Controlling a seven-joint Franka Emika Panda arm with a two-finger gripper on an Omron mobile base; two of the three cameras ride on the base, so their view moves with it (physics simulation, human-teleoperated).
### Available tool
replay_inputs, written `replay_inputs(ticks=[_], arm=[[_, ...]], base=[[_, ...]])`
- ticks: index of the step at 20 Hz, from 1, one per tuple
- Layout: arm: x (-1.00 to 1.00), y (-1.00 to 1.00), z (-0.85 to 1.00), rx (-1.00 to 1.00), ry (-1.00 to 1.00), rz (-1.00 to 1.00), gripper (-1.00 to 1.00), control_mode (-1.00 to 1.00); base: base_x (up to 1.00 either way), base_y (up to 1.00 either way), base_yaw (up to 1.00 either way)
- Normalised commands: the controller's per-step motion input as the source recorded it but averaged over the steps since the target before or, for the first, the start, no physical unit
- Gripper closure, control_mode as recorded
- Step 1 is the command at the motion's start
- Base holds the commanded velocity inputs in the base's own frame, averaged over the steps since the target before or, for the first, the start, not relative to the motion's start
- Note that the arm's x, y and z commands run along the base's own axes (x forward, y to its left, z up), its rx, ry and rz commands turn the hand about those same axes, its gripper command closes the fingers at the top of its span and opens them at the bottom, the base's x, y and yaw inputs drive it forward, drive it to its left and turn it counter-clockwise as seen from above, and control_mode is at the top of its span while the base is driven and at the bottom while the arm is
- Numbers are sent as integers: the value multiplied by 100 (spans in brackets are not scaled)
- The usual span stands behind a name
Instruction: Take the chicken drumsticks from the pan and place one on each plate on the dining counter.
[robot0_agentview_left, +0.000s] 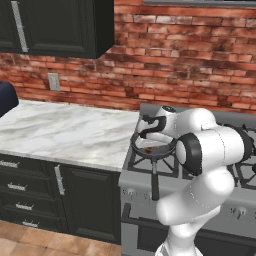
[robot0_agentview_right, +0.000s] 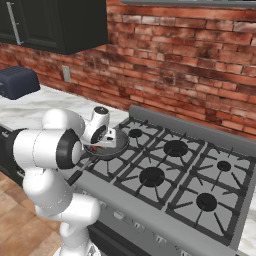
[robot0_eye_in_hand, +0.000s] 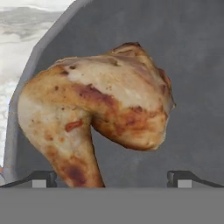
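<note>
Gripper (robot0_eye_in_hand: 112, 178) hangs low inside pan (robot0_eye_in_hand: 192, 65), jaws spread wide, holding nothing; fingertips (robot0_eye_in_hand: 43, 177) flank chicken drumstick (robot0_eye_in_hand: 98, 118), which lies on pan floor. Pan sits on front-left burner of stove (robot0_agentview_right: 200, 170), handle toward front edge.

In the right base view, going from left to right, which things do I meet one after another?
Toaster → wall outlet → gripper over the pan → stove.
</note>
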Motion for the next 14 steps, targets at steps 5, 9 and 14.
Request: replay_inputs(ticks=[5,9,14], arm=[[-1,-6,-14,0,-15,0,-100,-100],[2,0,-10,0,-9,0,100,-100],[2,-5,-8,0,-1,0,100,-100]], base=[[0,0,0],[0,0,0],[0,0,0]])
